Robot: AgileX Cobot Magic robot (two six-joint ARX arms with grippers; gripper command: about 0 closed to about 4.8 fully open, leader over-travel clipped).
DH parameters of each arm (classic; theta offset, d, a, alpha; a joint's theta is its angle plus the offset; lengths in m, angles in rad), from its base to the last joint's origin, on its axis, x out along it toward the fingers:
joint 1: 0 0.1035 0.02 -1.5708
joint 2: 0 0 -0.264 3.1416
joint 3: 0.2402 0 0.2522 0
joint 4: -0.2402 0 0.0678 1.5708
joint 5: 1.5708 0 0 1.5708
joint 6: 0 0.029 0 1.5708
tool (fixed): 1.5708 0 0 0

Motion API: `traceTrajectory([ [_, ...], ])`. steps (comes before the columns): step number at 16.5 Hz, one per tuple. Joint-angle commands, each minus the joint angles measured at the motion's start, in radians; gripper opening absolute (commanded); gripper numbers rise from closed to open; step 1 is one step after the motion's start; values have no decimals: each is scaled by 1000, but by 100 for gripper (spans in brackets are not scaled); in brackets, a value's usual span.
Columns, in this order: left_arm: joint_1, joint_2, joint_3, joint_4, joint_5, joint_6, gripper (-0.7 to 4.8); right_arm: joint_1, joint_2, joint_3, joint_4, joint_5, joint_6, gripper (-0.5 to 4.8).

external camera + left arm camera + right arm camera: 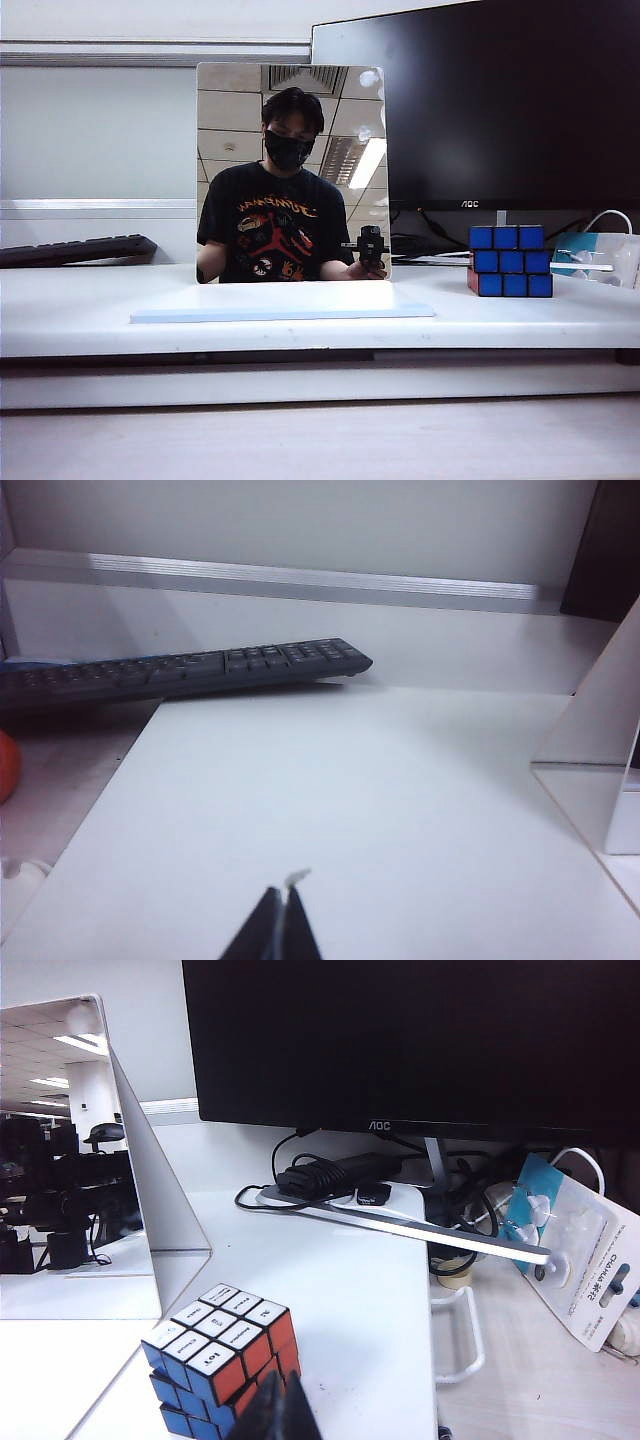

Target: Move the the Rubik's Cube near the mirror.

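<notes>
Two dark two-finger grippers and several desk items, listed from the left of the exterior view. Flat black keyboard point(75, 249), at the far left behind the white shelf point(80, 310); key legends unreadable. Left gripper point(284, 920), seen only in its wrist view: dark fingertips pressed together, nothing between them, held level in front of the shelf. Tall rectangular frameless mirror point(292, 170), upright at centre on a flat pale blue-white base point(280, 301); it reflects a masked person in a black T-shirt with an orange print, its lettering too small to read. Large black monitor point(500, 100), behind and right of the mirror, marked "AOC" on its lower bezel. Small 3x3 Rubik's Cube point(511, 261), blue face forward, red side at left, on the shelf well right of the mirror base. Right gripper point(277, 1415), clenched and empty, short of the cube, in front of the shelf. Blue-and-white packet point(575, 1250), far right, printed "CHAHUA".
</notes>
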Motion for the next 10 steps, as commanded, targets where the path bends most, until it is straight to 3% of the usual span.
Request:
traceTrajectory([
  [1,0,0,1,11,8,-3,-5,0,0,-5,14,-1,-2,0],
  [2,-1,0,1,11,8,-4,-5,0,0,-5,14,-1,-2,0],
  [3,-1,0,2,10,84,-161,-5,0,0,-5,14,-1,-2,0],
  [4,-13,0,2,6,336,-264,-5,1,0,-5,13,-2,-2,0],
  [6,-88,0,2,-8,528,-323,-5,2,0,-5,13,-2,-1,0],
  [7,-122,0,2,-13,541,-330,-5,2,0,-5,13,-2,-2,0],
  [8,-214,0,2,-16,506,-315,-5,2,0,-5,13,-2,-2,0],
  [10,-509,0,2,-36,142,-180,-5,2,0,-5,13,-34,27,0],
])
